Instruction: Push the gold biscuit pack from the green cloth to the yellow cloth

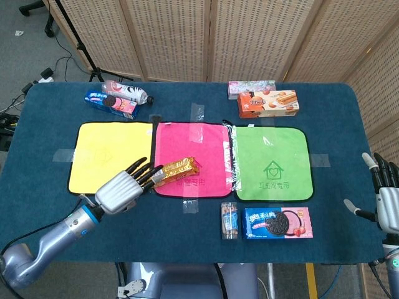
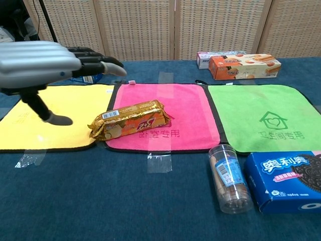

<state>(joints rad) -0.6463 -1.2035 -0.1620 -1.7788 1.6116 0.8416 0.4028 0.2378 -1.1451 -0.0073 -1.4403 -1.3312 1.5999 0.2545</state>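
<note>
Though tilted, gold biscuit pack (image 2: pixel 129 119) crosswise.

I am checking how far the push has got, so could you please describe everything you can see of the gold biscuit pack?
The gold biscuit pack is a long, shiny foil-looking wrapper with orange print and a white barcode label near its left end. It lies flat and slightly askew on the pink cloth, its left end over the seam with the yellow cloth. The left hand is open above that end; contact cannot be judged.
</note>
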